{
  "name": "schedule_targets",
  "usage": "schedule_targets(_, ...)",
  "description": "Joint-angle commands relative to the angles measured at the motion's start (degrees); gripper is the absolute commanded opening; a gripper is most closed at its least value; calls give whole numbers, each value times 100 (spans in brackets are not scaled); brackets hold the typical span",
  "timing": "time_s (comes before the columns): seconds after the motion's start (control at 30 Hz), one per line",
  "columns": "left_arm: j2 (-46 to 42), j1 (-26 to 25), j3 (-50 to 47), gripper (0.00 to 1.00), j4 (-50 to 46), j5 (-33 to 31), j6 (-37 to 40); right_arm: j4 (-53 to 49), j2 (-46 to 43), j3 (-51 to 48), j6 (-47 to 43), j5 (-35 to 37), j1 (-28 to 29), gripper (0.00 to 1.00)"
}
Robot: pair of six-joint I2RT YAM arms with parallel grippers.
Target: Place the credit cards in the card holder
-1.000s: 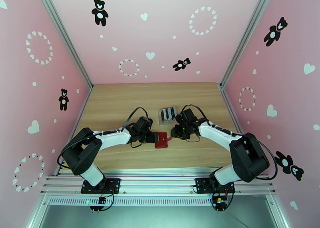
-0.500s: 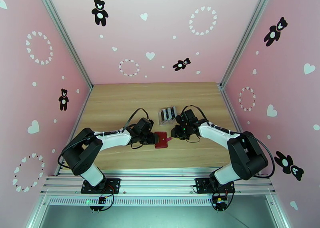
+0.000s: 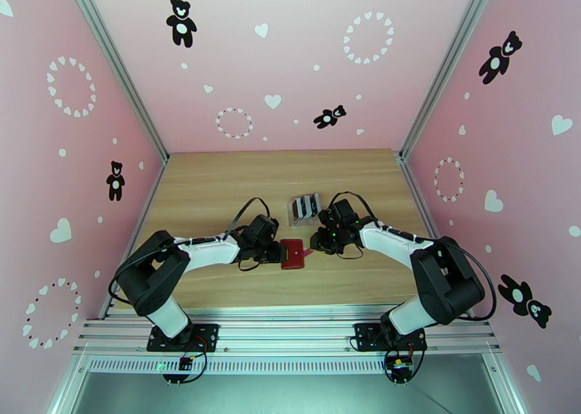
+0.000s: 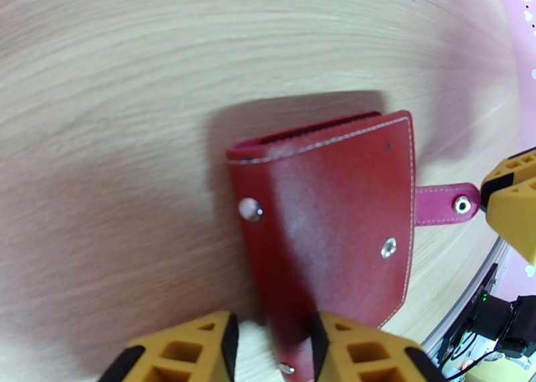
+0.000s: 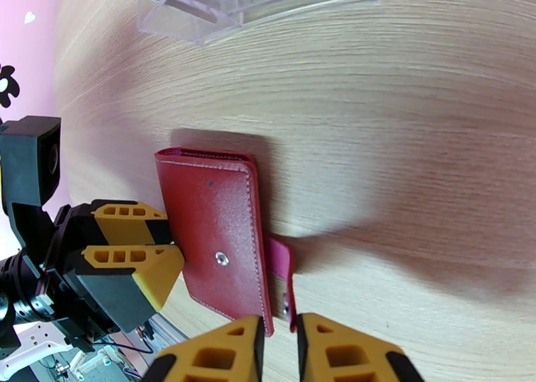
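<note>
The dark-red card holder (image 3: 293,253) lies shut and flat on the table between my two grippers. My left gripper (image 4: 273,350) straddles the holder's near-left corner, jaws narrow, with a sliver of table showing beside one finger (image 4: 201,350). The holder's pink snap tab (image 5: 280,269) sticks out to the right. Its end sits between the fingertips of my right gripper (image 5: 281,340), which is closed down on it. The credit cards (image 3: 305,207) stand in a clear rack (image 5: 221,5) behind the holder, apart from both grippers.
The clear rack (image 3: 304,209) stands just beyond the grippers, close to the right wrist. Bare wooden tabletop (image 3: 218,183) stretches to the left and back. Pink walls close in three sides.
The left jaws have narrowed around the card holder's corner. The right jaws have closed a little on the tab. Neither arm has shifted much.
</note>
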Motion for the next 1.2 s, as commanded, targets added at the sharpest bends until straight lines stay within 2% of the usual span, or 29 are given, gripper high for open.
schedule_targets(0.0, 137, -57, 153, 37, -49, 24, 1, 48, 137, -96, -11, -58, -40, 21)
schedule_targets(0.57, 128, -57, 136, 36, -67, -3, -11, 102, 142, -122, -11, -148, -83, 16)
schedule_targets(1.17, 148, -55, 158, 33, -111, -7, -12, 33, -139, 12, 72, -332, -80, 0)
